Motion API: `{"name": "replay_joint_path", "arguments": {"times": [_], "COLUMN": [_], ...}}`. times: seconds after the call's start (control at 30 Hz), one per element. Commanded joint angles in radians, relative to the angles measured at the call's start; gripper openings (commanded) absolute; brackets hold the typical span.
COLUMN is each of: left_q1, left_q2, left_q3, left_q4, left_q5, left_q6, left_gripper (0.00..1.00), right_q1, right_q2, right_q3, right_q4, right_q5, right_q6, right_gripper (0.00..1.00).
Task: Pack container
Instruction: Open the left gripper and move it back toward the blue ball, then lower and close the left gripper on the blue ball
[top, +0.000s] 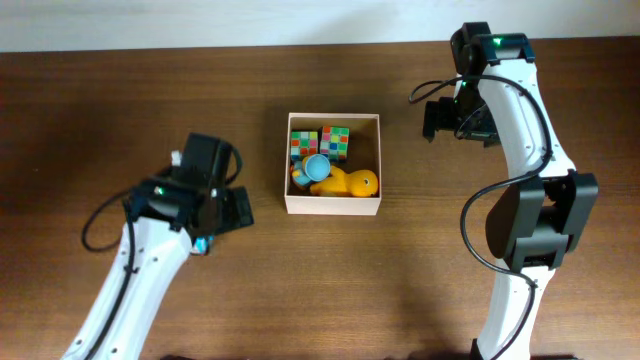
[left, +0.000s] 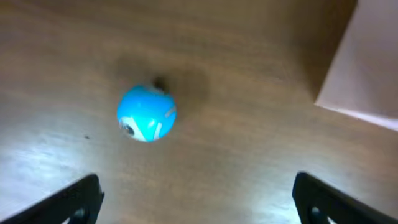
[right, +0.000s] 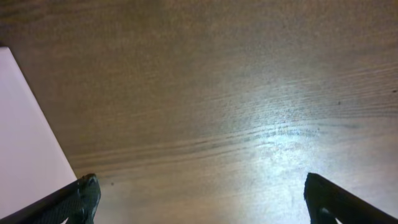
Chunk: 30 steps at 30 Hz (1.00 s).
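The container (top: 333, 206), a square cream-walled box, sits at mid-table and holds two colourful cubes (top: 334, 141), a yellow duck (top: 348, 183) and a light blue cup (top: 316, 166). A small blue ball (left: 147, 114) lies on the wood left of the box; in the overhead view (top: 203, 244) it peeks out under my left arm. My left gripper (left: 198, 199) is open and empty, hovering over the table just short of the ball. My right gripper (right: 202, 199) is open and empty over bare wood right of the box, whose wall shows in its view (right: 25, 149).
The box corner shows at the right edge of the left wrist view (left: 367, 68). Cables loop beside both arms (top: 100, 225). The table's far edge meets a white wall (top: 250, 20).
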Motion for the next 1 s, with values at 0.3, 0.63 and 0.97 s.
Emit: {"name": "replay_joint_path", "arguments": {"times": [0.3,0.63,0.97], "left_q1": [0.040,0.199,0.212], "left_q2": [-0.010,-0.010,-0.008], "left_q3": [-0.190,-0.191,-0.192], "left_q4": [0.164,0.162,0.163], "left_q5": [0.001,0.087,0.088], "left_q6": [-0.076,-0.025,-0.006], "left_gripper": [0.99,0.99,0.99], "right_q1": [-0.007,-0.007,-0.007], "right_q2": [0.005,0.005,0.005], "right_q3": [0.002,0.002,0.002], "right_q4": [0.020,0.021,0.029], "right_q5": [0.117,0.650,0.499], "right_q6": [0.004,0.005,0.008], "right_gripper": [0.99,0.99,0.99]}}
